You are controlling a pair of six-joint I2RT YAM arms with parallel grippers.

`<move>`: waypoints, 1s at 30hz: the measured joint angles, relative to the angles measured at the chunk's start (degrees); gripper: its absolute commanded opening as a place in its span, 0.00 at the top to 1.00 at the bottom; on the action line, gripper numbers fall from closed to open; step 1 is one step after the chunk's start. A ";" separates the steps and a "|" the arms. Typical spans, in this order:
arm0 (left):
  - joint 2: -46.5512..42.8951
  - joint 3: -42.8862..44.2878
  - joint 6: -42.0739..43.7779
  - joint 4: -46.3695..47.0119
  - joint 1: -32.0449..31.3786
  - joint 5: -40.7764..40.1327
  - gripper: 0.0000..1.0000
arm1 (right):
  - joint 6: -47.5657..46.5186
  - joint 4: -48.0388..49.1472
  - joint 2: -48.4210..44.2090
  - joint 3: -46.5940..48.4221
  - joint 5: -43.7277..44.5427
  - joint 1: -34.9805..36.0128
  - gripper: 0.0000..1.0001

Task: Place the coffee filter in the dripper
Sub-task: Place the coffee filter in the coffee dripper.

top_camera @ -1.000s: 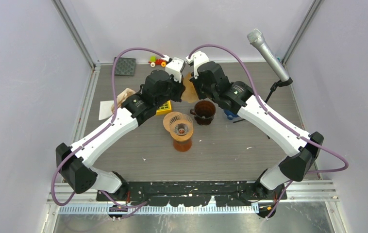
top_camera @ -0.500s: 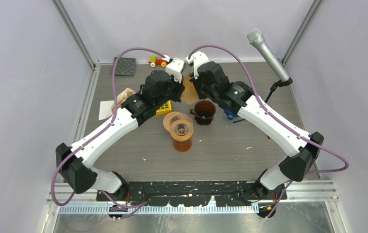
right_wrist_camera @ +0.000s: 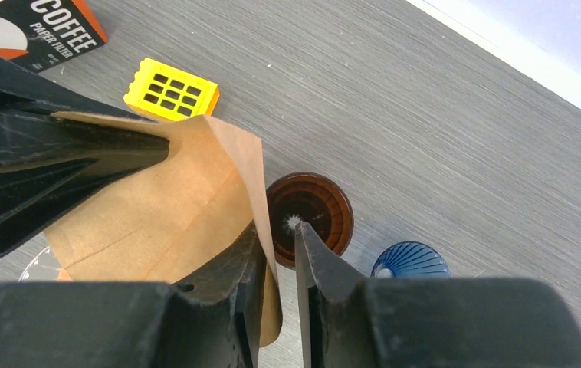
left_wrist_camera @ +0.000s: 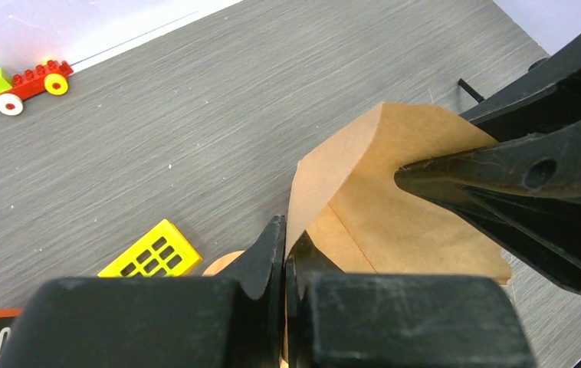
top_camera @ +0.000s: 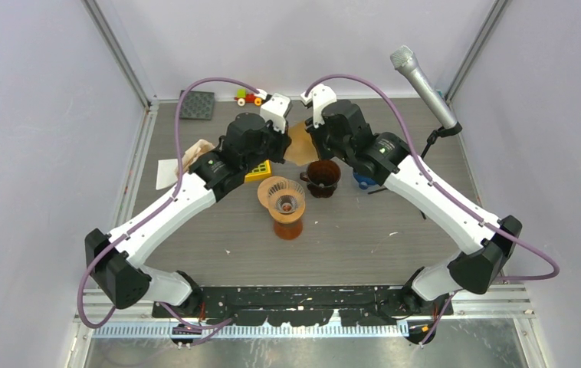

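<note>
A brown paper coffee filter [top_camera: 297, 144] hangs in the air between both grippers, over the back of the table. My left gripper [left_wrist_camera: 285, 230] is shut on one edge of the coffee filter [left_wrist_camera: 395, 199]. My right gripper [right_wrist_camera: 276, 230] is open by a narrow gap, and the other edge of the filter [right_wrist_camera: 165, 207] lies against its left finger without being pinched. A dark brown dripper [top_camera: 323, 176] stands on the table just below, and in the right wrist view this dripper [right_wrist_camera: 310, 218] shows right under the fingertips. An amber ribbed dripper [top_camera: 283, 201] on a stand sits nearer the front.
A blue dripper [top_camera: 362, 182] sits right of the brown one. A yellow block [top_camera: 258, 170] lies under the left arm, and a toy car [top_camera: 249, 96] and a black pad [top_camera: 198, 105] lie at the back. A microphone [top_camera: 424, 84] stands at the back right. A coffee filter box [right_wrist_camera: 34, 27] lies to the left.
The right gripper's jaws have parted and let go of the filter's edge, and the right arm has shifted a little to the right. The left gripper still holds the filter.
</note>
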 measured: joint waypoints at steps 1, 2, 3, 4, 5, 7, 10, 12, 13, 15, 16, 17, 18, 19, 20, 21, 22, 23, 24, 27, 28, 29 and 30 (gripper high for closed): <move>-0.17 0.00 0.00 -0.02 0.00 0.26 1.00 | 0.02 0.02 -0.24 -0.22 -0.50 -0.26 0.74; -0.31 0.00 0.00 0.00 0.00 0.42 1.00 | 0.04 0.04 -0.44 -0.42 -1.01 -0.52 0.74; -0.44 0.00 0.02 0.00 0.00 0.76 1.00 | 0.04 0.04 -0.59 -0.52 -1.33 -0.70 0.74; -0.57 -0.02 0.00 0.00 0.00 0.98 1.00 | 0.04 0.09 -0.76 -0.66 -1.81 -1.01 0.74; -0.68 -0.02 0.00 0.02 0.00 1.27 1.00 | 0.04 0.13 -0.90 -0.70 -2.10 -1.20 0.74; -0.85 -0.04 0.00 0.02 0.02 1.79 1.00 | 0.07 0.33 -1.16 -0.90 -2.91 -1.64 0.71; -1.07 -0.26 0.00 0.02 0.02 2.75 1.00 | 0.09 0.50 -1.73 -1.25 -5.16 -2.40 0.67; -1.14 -0.33 0.00 0.00 0.02 3.74 1.00 | 0.15 0.50 -2.23 -1.46 -7.32 -2.84 0.65; -1.14 -0.33 0.00 0.02 0.02 4.26 1.00 | 0.17 0.52 -2.51 -1.53 -8.35 -3.08 0.65; -1.14 -0.33 0.02 0.02 0.02 5.97 1.00 | 0.20 0.55 -3.15 -1.55 -10.60 -3.45 0.64; -1.14 -0.33 0.04 0.00 0.02 6.91 1.00 | 0.20 0.57 -3.52 -1.55 -11.45 -3.61 0.64; -1.14 -0.33 0.11 0.00 0.02 7.56 1.00 | 0.22 0.63 -3.93 -1.62 -12.17 -3.82 0.63; -1.14 -0.33 0.20 0.00 0.00 8.28 1.00 | 0.22 0.70 -4.31 -1.70 -12.85 -3.89 0.63; -1.14 -0.33 0.31 -0.02 0.02 8.96 1.00 | 0.22 0.81 -4.85 -1.86 -13.66 -3.96 0.63; -1.14 -0.33 0.48 -0.04 0.02 9.79 1.00 | 0.20 0.85 -5.29 -1.95 -14.40 -4.13 0.63; -1.14 -0.33 0.66 -0.11 0.02 10.45 1.00 | 0.17 0.85 -5.70 -1.97 -14.97 -4.15 0.62; -1.14 -0.33 0.98 -0.28 0.00 11.23 1.00 | 0.13 0.85 -6.03 -2.01 -15.43 -4.20 0.62; -1.11 -0.33 1.22 -0.48 0.00 11.82 1.00 | 0.00 0.85 -6.36 -2.01 -15.91 -4.22 0.61; -1.07 -0.31 1.55 -0.81 0.00 12.63 1.00 | -0.11 0.85 -6.67 -2.01 -16.52 -4.26 0.60; -0.74 -0.09 1.99 -1.66 0.00 13.97 1.00 | -0.94 0.85 -7.04 -2.01 -17.84 -4.26 0.57; -0.57 0.11 2.21 -2.05 0.00 14.36 1.00 | -1.14 0.85 -7.08 -2.01 -18.16 -4.26 0.56; -0.39 0.31 2.56 -2.43 0.00 14.67 1.00 | -1.49 0.81 -7.08 -2.01 -18.49 -4.26 0.56; -0.20 0.61 2.86 -2.82 -0.02 14.99 1.00 | -1.75 0.79 -7.08 -2.01 -18.78 -4.26 0.55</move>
